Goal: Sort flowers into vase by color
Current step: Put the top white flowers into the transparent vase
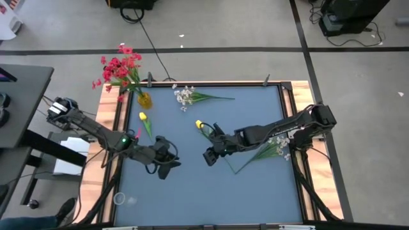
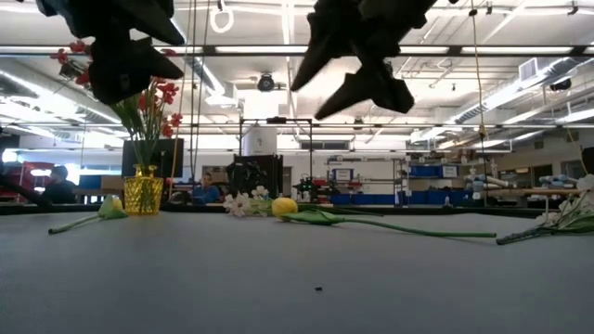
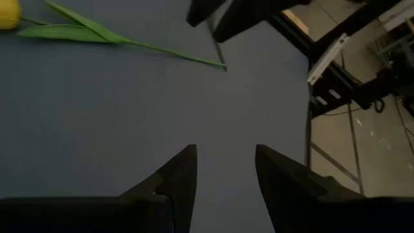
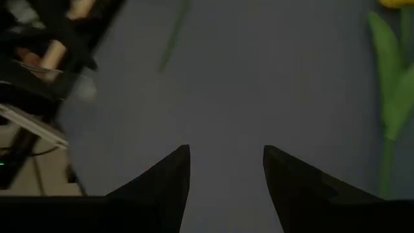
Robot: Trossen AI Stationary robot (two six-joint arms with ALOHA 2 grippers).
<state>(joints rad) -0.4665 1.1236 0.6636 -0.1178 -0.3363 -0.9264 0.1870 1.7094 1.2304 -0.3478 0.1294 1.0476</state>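
Observation:
A yellow glass vase stands at the table's far left and holds red flowers. One yellow tulip lies near the vase. A second yellow tulip lies mid-table, its stem running toward the near right. White sprays lie at the far edge and by the right arm. My left gripper hovers open over the mat. My right gripper hovers open beside the second tulip's stem.
A small clear round thing sits at the table's near-left corner. The two grippers hang close together above mid-table. Black rails edge the mat. People and shelving show in the room beyond the far edge.

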